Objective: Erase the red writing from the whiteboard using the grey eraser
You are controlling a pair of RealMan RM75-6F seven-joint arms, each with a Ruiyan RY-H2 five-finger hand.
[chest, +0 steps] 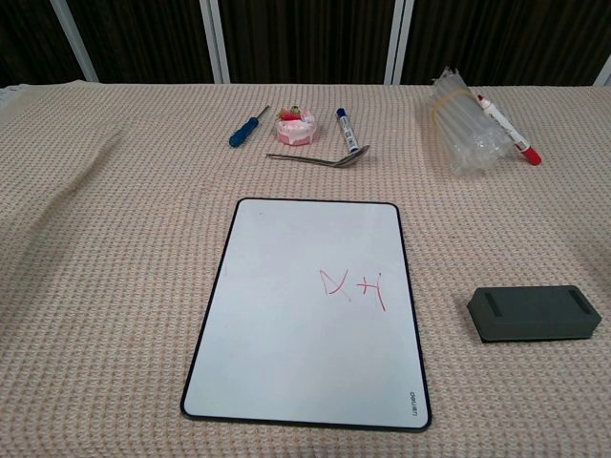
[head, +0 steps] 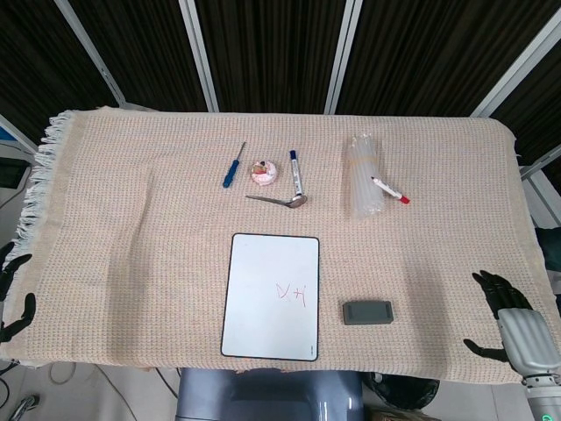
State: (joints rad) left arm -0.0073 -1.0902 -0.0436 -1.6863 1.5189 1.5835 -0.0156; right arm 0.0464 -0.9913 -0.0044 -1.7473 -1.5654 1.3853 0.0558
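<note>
Step is the reach: right hand (head: 511,320), fingers spread and empty, sits well right of grey eraser (head: 367,311) beside whiteboard (head: 271,296); next, grasp eraser.

White whiteboard (chest: 305,315), red writing (chest: 353,286); grey eraser (chest: 534,312); beige waffle-weave cloth (head: 131,228); blue screwdriver (chest: 248,126).

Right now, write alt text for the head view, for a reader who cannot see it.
A whiteboard with small red writing lies on a beige cloth-covered table, a grey eraser just right of it. The right hand hovers open at the table's near right corner; the left hand hangs off the left edge.
</note>
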